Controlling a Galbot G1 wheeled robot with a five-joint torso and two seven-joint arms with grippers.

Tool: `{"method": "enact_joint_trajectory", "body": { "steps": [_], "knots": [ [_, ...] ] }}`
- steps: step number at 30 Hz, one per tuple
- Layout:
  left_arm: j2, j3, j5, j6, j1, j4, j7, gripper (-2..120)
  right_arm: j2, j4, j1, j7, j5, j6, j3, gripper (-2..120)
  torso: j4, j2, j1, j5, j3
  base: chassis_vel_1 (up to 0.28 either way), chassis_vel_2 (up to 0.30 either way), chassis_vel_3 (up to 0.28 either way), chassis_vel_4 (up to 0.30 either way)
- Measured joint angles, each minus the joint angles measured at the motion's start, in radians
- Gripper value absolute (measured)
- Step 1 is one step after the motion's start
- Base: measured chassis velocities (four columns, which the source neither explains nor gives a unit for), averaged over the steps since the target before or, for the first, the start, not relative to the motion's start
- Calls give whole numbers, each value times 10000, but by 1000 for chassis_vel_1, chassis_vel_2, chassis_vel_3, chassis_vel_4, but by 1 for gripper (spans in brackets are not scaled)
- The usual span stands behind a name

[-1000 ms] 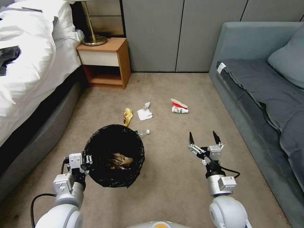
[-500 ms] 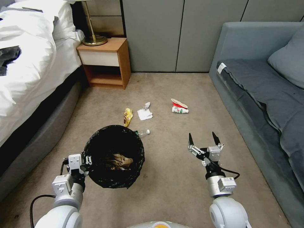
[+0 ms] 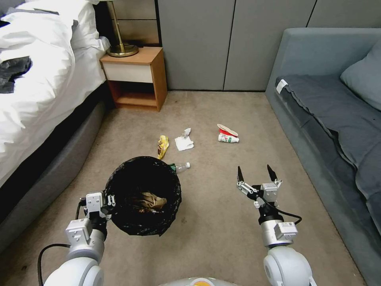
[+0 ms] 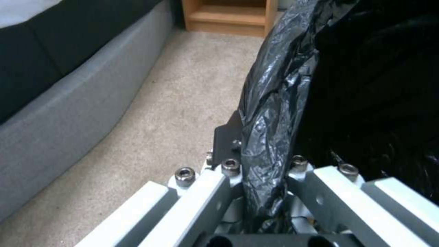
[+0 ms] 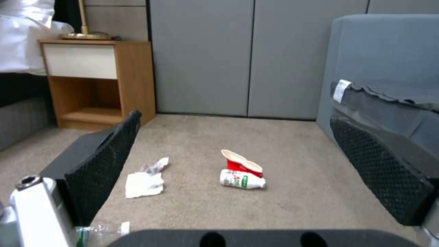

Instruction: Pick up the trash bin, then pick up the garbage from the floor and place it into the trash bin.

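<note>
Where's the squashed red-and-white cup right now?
In the head view the squashed cup lies on the carpet ahead of the open right claw, touching a small white bottle, right of the white tissue.

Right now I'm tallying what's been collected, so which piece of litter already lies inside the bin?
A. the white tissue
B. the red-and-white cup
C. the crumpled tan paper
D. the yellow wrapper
C: the head view shows the tan paper at the bottom of the bin, which the left end effector grips by the rim; the other three lie on the carpet.
</note>
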Motion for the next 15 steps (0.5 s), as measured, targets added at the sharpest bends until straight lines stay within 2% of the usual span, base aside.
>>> {"method": "enact_joint_trajectory", "body": {
  "steps": [8, 15],
  "knots": [
    [14, -17, -7, -4, 12, 0, 0, 1, 5, -12, -4, -6, 0, 2, 21, 100, 1, 0, 0, 0, -1, -21, 22, 21, -18],
    [14, -36, -7, -52, 55, 0, 8, 1, 17, -11, -39, -12, -7, 16, 18, 100, 0, 0, 0, 2, 0, -155, 153, 136, -147]
  ]
}}
